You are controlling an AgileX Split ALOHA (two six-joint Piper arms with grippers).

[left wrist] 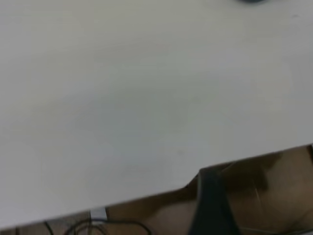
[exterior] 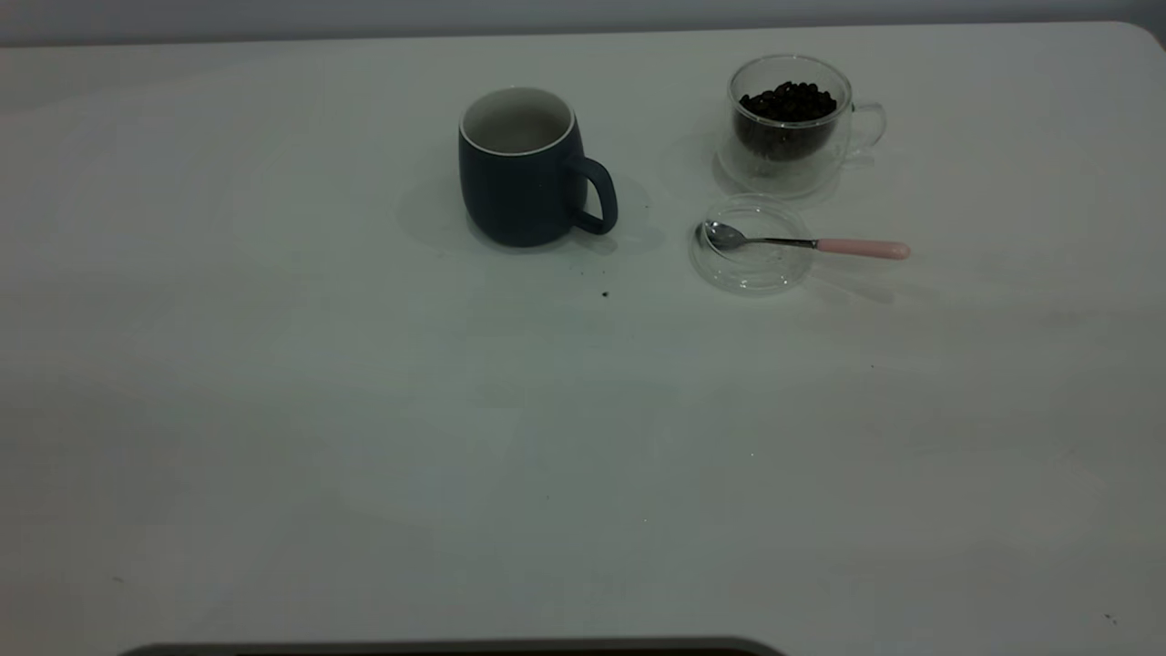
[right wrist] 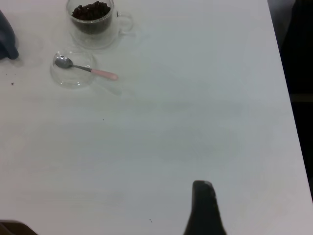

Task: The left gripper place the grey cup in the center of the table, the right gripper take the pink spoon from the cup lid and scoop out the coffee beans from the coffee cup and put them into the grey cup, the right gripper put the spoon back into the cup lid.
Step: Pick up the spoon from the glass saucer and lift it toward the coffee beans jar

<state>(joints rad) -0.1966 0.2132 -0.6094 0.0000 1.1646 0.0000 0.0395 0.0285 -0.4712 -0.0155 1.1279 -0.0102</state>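
Here the right gripper [right wrist: 204, 208] hangs over the tabletop [exterior: 364, 437] near its right edge, the left gripper [left wrist: 211, 205] off the left edge; whether either's jaws are spread, I cannot tell. Farther off, the spoon [exterior: 802, 242] rests bowl-down in the lid [exterior: 751, 244], handle jutting toward the right edge. Beyond, toward the far edge, stand the grey cup [exterior: 524, 169] and, nearer the far right corner, the glass cup [exterior: 791, 123] of beans [exterior: 788, 100].

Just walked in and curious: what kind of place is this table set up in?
Probably a robot test bench, not a kitchen: a bare white table holds only a grey cup, a glass cup of coffee beans and a spoon on a lid.
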